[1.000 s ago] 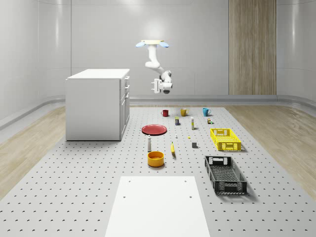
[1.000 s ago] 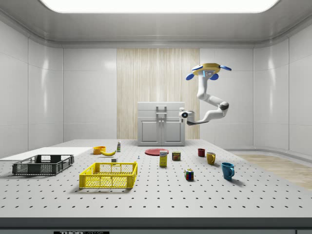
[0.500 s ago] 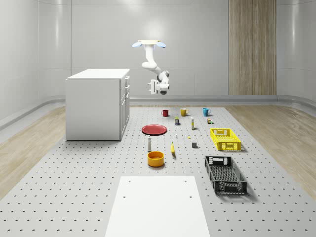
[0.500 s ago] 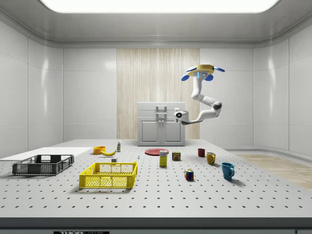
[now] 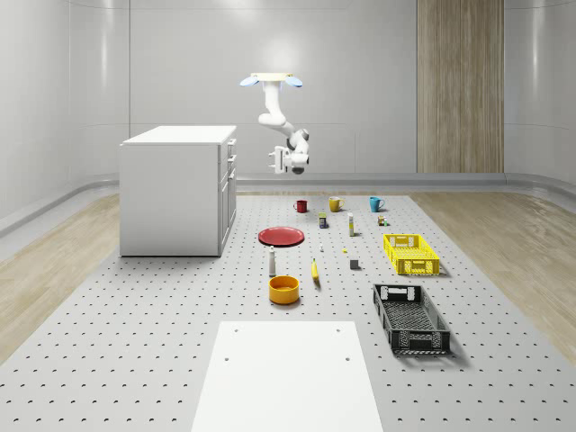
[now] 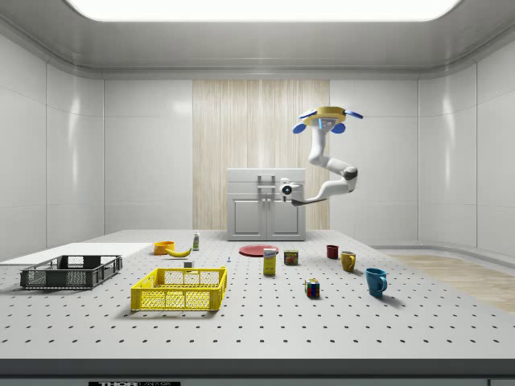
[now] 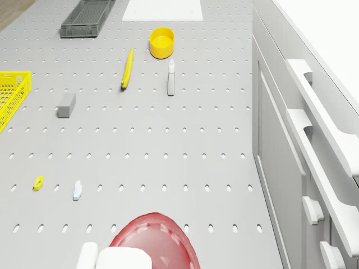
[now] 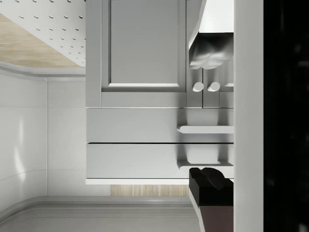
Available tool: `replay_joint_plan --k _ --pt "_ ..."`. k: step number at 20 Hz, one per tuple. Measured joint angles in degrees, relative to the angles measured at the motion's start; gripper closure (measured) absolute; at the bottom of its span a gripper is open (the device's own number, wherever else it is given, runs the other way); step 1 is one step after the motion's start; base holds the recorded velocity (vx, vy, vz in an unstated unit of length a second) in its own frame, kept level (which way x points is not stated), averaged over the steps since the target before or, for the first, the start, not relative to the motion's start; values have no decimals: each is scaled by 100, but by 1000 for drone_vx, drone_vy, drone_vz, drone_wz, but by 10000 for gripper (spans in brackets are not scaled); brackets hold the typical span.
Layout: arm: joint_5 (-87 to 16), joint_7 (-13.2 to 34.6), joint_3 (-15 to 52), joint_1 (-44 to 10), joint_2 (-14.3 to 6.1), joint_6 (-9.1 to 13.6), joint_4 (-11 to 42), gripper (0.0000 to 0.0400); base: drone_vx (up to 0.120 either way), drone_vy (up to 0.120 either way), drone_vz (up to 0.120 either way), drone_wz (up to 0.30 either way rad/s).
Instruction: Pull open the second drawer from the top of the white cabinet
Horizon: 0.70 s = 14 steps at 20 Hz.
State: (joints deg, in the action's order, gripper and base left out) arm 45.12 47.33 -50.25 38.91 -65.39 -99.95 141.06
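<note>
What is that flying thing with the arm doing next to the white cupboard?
The drone hovers in the air beside the white cabinet, on the side with the drawers. Its arm reaches down toward the drawer fronts, and the gripper hangs level with the upper drawers, short of the handles. The second drawer looks shut, so nothing has been pulled yet. Cups, a red plate and crates lie untouched on the table.

We see an evenly bright, soft-lit room. In the side view a broad ceiling panel [image 6: 257,8] glows overhead, and the glossy walls carry pale reflections. Shadows are faint and short: a soft one lies beside the black crate [image 5: 411,318] on the perforated tabletop [image 5: 135,342]. Edges render crisp.
</note>
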Motion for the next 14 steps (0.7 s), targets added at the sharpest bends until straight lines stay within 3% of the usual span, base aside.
replay_joint_plan --k 10,14 --pt "-76 64 -21 79 -92 -77 13 100 120 0 0 0" --pt "-23 62 64 114 -117 -210 101 100 0 0 0 0"
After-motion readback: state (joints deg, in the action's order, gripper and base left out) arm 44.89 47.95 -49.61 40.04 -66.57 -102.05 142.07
